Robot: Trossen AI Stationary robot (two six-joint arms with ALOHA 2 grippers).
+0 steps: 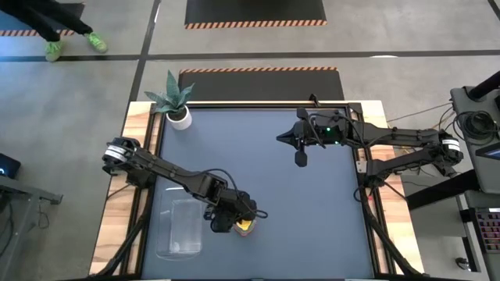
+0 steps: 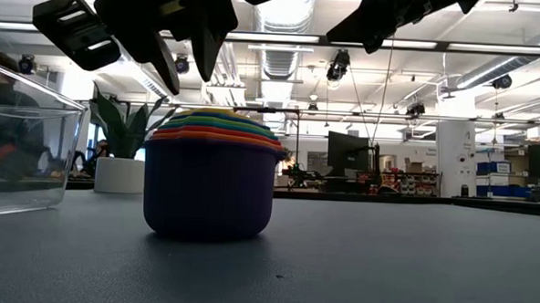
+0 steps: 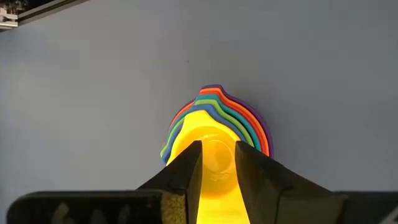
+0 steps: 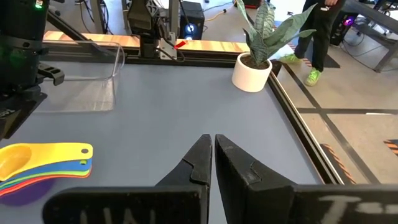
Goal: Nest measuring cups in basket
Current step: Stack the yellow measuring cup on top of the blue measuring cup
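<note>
The measuring cups (image 1: pixel 245 226) stand nested in one stack on the dark mat, the purple one outermost and resting on its base (image 2: pixel 207 224), the yellow one on top (image 3: pixel 214 155). Their flat handles fan out to one side (image 4: pixel 59 163). My left gripper (image 3: pixel 217 148) hovers open just above the stack, with its fingers either side of the yellow cup's handle and clear of it in the low view (image 2: pixel 190 61). The clear basket (image 1: pixel 178 228) sits left of the stack, near the table's near-left corner. My right gripper (image 4: pixel 213 142) is shut and raised over the far right of the table (image 1: pixel 301 156).
A white pot with a spiky green plant (image 1: pixel 179 115) stands at the far-left corner. Wide bare mat (image 1: pixel 312 218) lies right of the stack. The basket's wall (image 2: pixel 33 150) is close on the stack's left. A person's legs (image 4: pixel 314 37) show beyond the table.
</note>
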